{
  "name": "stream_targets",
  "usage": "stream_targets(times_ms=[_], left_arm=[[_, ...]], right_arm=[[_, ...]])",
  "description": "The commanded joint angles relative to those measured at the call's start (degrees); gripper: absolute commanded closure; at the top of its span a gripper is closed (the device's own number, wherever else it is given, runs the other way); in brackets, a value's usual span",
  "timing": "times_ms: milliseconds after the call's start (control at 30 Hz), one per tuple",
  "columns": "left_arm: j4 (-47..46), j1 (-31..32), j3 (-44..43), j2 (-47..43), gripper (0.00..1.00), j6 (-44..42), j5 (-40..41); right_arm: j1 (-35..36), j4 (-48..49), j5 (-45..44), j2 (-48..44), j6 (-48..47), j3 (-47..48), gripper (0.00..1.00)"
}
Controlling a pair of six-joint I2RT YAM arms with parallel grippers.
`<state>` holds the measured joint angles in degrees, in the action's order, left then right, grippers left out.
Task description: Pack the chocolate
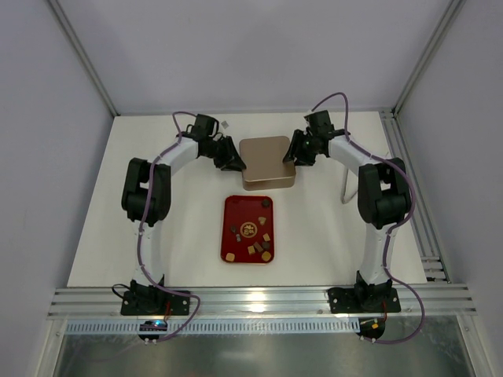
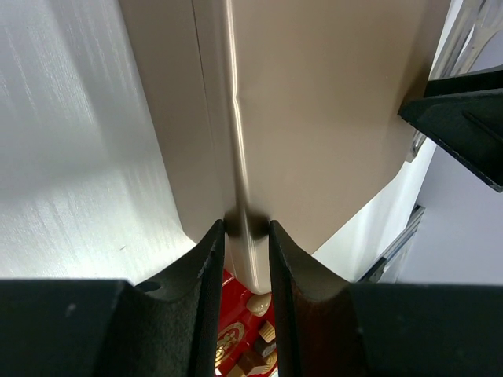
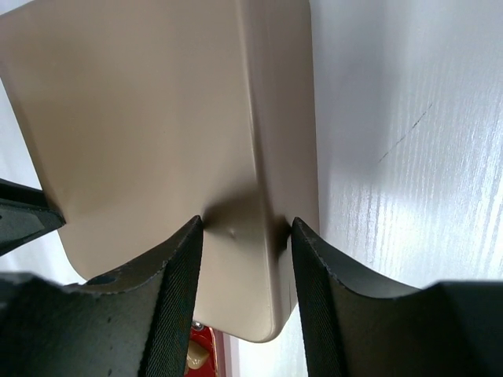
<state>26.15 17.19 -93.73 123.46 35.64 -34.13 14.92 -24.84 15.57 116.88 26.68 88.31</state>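
Note:
Several small chocolate pieces [image 1: 256, 247], dark brown and tan, lie scattered in a red rectangular tray [image 1: 234, 206] at the table's middle. Behind the tray is a gold-beige lid [image 1: 267, 161], its near edge above the tray's far end. My left gripper [image 1: 233, 162] is shut on the lid's left edge, seen in the left wrist view [image 2: 246, 236]. My right gripper [image 1: 297, 154] is shut on the lid's right edge, seen in the right wrist view [image 3: 245, 228]. Between the left fingers [image 2: 208, 275] I see the tray and some pieces [image 2: 259, 303] below.
A white table [image 1: 110, 228] carries everything. A thin metal rod [image 1: 346, 184] stands near the right arm. Aluminium rails [image 1: 259, 302] run along the near edge and the right side [image 1: 413, 196].

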Motion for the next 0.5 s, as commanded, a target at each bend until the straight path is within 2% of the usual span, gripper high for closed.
stream_targets(times_ms=[0, 467], left_arm=[[6.0, 1.4, 0.8, 2.3, 0.74, -2.2, 7.5], [12.4, 1.4, -6.7, 1.4, 0.68, -4.3, 10.0]], right_arm=[[2.0, -2.1, 1.7, -0.6, -0.2, -3.8, 0.55], [2.0, -2.1, 3.0, -4.5, 0.2, -3.0, 0.57]])
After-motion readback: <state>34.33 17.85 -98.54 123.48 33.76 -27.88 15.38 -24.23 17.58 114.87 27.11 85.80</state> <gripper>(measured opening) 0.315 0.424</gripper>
